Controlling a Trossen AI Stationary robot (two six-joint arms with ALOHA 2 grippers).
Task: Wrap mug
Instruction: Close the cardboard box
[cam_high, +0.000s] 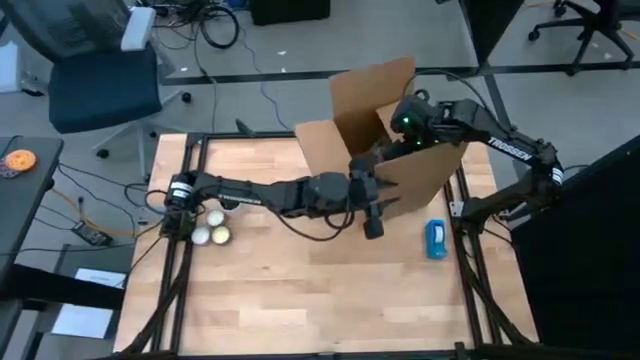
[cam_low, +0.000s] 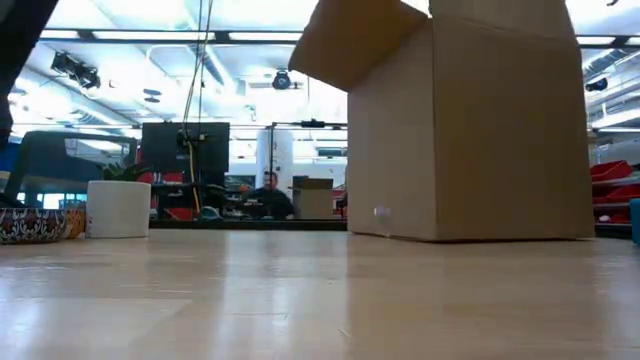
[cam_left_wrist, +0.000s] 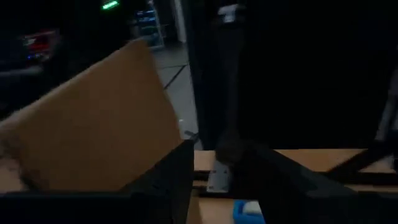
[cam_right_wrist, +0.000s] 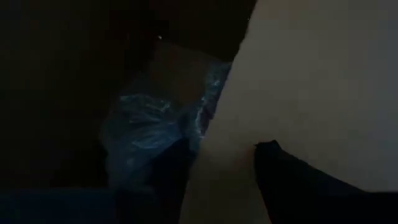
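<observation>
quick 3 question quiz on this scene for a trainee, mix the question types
1. True or false: the right gripper reaches down into the open box.
2. Multiple choice: the blue object on the table lies (a) inside the box, (b) beside the box near the right arm's base, (c) next to the mugs.
3. Short answer: what sits by the left arm's base, on the table's left side?

Key
1. True.
2. b.
3. A cluster of mugs; the low view shows a white mug beside a patterned one. The left gripper hangs in front of the box.
</observation>
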